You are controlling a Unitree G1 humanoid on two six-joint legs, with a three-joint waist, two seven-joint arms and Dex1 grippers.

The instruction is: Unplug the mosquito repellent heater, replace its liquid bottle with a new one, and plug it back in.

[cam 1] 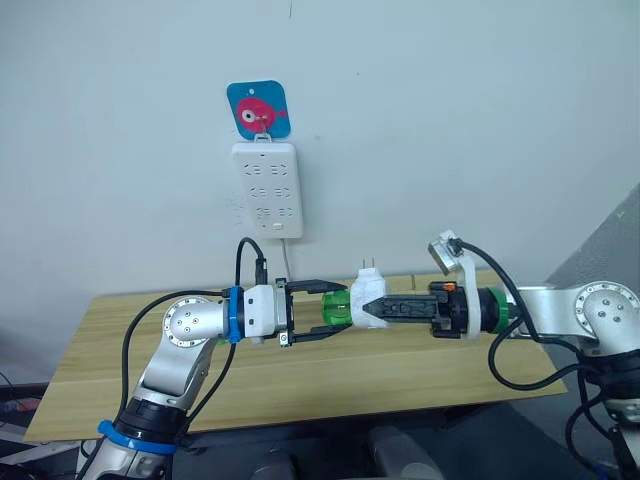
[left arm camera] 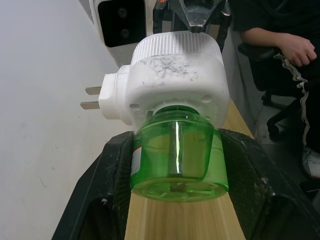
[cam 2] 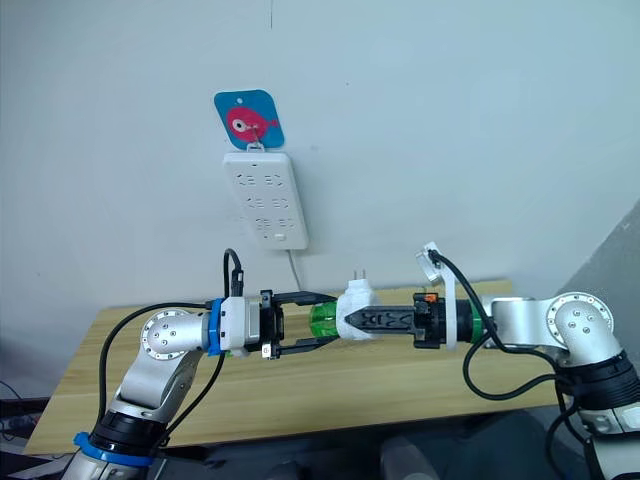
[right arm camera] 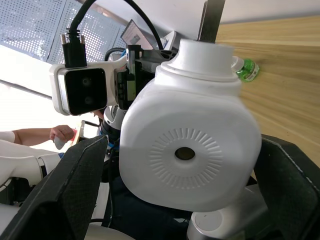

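The mosquito repellent heater (cam 1: 367, 298) hangs in the air above the counter (cam 1: 300, 380), near its back edge, below the wall power strip (cam 1: 267, 188). The right pincer (cam 1: 372, 309) clamps its white body; the left pincer (cam 1: 335, 308) grips its green liquid bottle (cam 1: 335, 309).

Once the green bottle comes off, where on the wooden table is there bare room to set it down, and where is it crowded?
The wooden table shows bare wood at both ends and along its near edge. The crowded spot is mid-air over the middle, where the left gripper grips the green bottle and the right gripper holds the mosquito repellent heater, below the power strip on the wall.
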